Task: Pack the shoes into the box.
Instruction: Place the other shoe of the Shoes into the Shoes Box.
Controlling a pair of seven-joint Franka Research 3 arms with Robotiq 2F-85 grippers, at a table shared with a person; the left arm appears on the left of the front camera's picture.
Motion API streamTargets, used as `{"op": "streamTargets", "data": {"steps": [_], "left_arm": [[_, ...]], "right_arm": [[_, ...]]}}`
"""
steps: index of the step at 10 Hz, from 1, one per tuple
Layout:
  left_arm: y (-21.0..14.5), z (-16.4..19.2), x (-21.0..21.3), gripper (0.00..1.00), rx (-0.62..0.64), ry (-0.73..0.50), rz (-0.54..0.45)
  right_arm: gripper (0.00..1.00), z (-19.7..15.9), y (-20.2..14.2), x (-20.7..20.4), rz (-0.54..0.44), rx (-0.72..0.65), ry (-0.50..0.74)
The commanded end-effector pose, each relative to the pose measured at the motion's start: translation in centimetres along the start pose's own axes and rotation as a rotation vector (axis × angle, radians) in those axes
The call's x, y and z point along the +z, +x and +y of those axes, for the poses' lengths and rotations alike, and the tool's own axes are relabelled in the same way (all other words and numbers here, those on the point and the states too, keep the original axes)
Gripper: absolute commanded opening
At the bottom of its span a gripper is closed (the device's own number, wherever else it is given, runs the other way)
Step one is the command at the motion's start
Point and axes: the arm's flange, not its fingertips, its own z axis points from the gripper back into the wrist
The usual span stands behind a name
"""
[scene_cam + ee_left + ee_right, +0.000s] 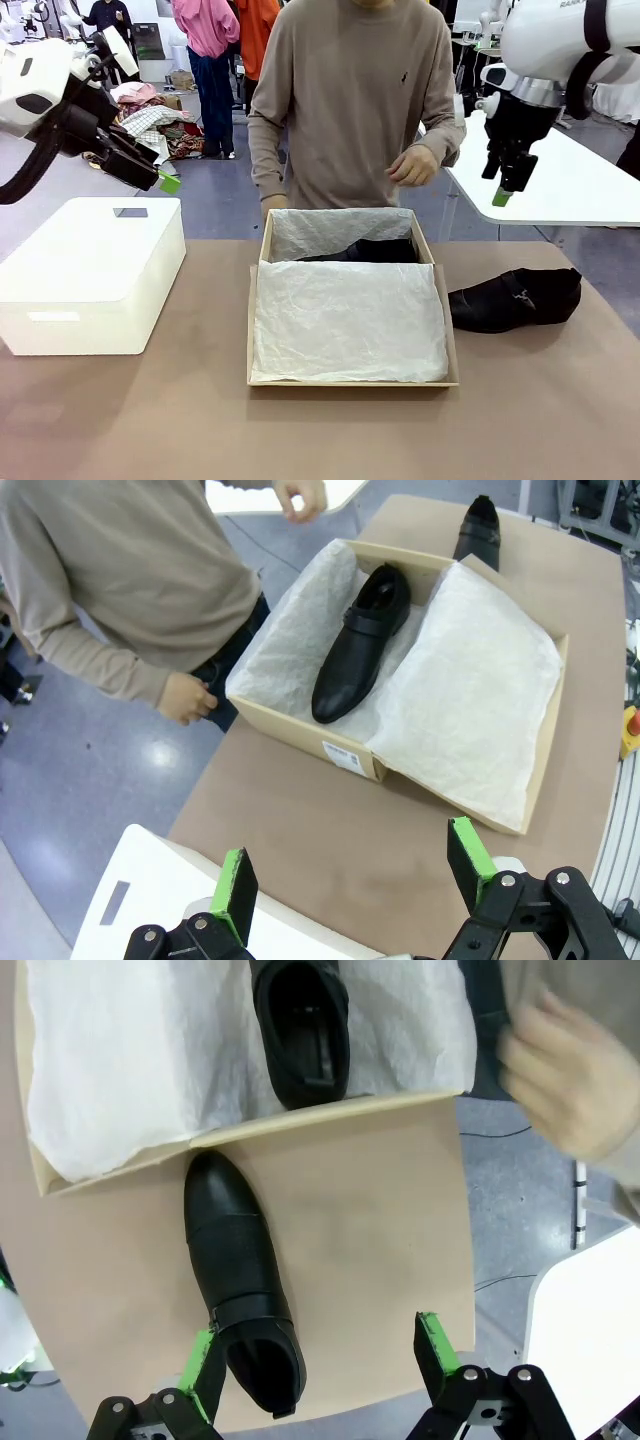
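**A:** What's there, biggest first?

**B:** One brown table (120, 420). One person (350, 100) in a beige sweater stands at its far side, with one hand (412, 165) raised above the box. There is one tan cardboard shoebox (267, 240), its lid flap lying open toward the robot and white tissue paper (350, 320) spread over the tray and flap. One white plastic container (90, 275) sits to its left.

**A:** And the shoes?

**B:** Two, glossy black. The first shoe (362, 645) lies on the tissue inside the tray. The second shoe (515, 298) lies on the table just right of the box, toe toward its side.

**A:** Grippers?

**B:** Two. The left gripper (350, 865) hangs above the white container. The right gripper (318, 1340) hangs high over the table's right end. On both, the jaws are spread wide with nothing between them.

**A:** Surface and room?

**B:** The tabletop is matte brown. Behind it is a grey floor (215, 190), a white table (560, 190) on the right, clothes (150, 120) heaped on the left, and people farther back.
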Motion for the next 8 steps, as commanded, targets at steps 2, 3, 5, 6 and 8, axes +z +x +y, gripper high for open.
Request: {"op": "streamTargets", "data": {"steps": [2, 3, 5, 6, 8], "left_arm": [[-0.12, 0.13, 0.01, 1.00, -0.008, -0.016, -0.014], [-0.12, 0.13, 0.01, 1.00, -0.008, -0.016, -0.014], [-0.12, 0.13, 0.01, 1.00, -0.008, -0.016, -0.014], [-0.12, 0.13, 0.01, 1.00, -0.008, -0.016, -0.014], [-0.12, 0.13, 0.01, 1.00, -0.008, -0.016, -0.014]], "right_arm": [[1.00, 0.23, -1.00, -1.05, -0.064, 0.020, 0.007], [1.00, 0.11, -1.12, -1.28, -0.070, 0.024, 0.011], [1.00, -0.10, -0.71, -0.51, -0.019, -0.009, 0.013], [1.00, -0.10, -0.71, -0.51, -0.019, -0.009, 0.013], [1.00, -0.10, -0.71, -0.51, -0.019, -0.009, 0.013]]}}
